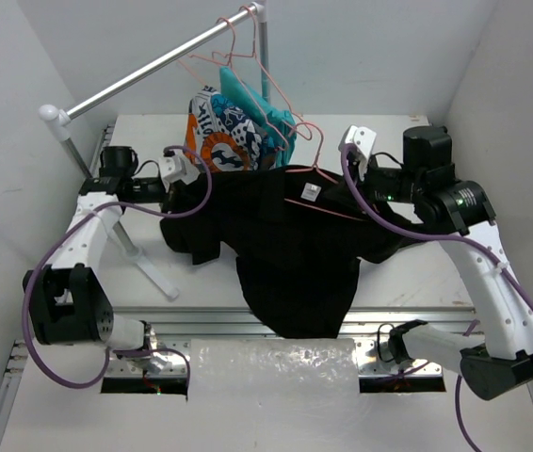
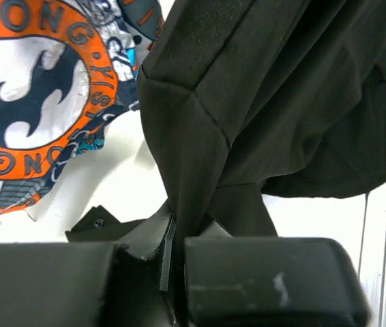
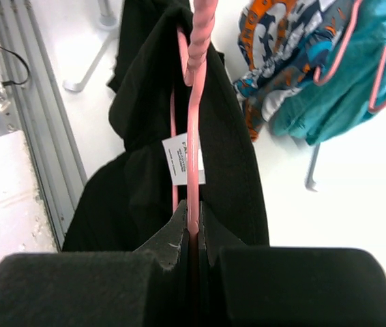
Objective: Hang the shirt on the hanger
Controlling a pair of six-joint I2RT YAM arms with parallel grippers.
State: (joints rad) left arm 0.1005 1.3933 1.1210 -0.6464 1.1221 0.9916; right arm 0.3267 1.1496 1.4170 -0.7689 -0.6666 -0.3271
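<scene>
The black shirt (image 1: 290, 250) is held up between my grippers above the table, its lower part hanging over the front edge. Its white label (image 1: 311, 191) shows at the collar. The pink wire hanger (image 1: 328, 209) sits in the collar, its hook (image 1: 312, 132) sticking out behind. My right gripper (image 1: 359, 185) is shut on the hanger wire (image 3: 193, 150), right by the label (image 3: 179, 160). My left gripper (image 1: 180, 196) is shut on a fold of the shirt (image 2: 200, 170) at its left shoulder.
A patterned orange, navy and white garment (image 1: 219, 137) and a teal garment (image 1: 252, 104) hang on pink hangers (image 1: 248, 56) from a metal rail (image 1: 153, 66) at the back. The rail's stand leg (image 1: 144, 264) crosses the left of the table.
</scene>
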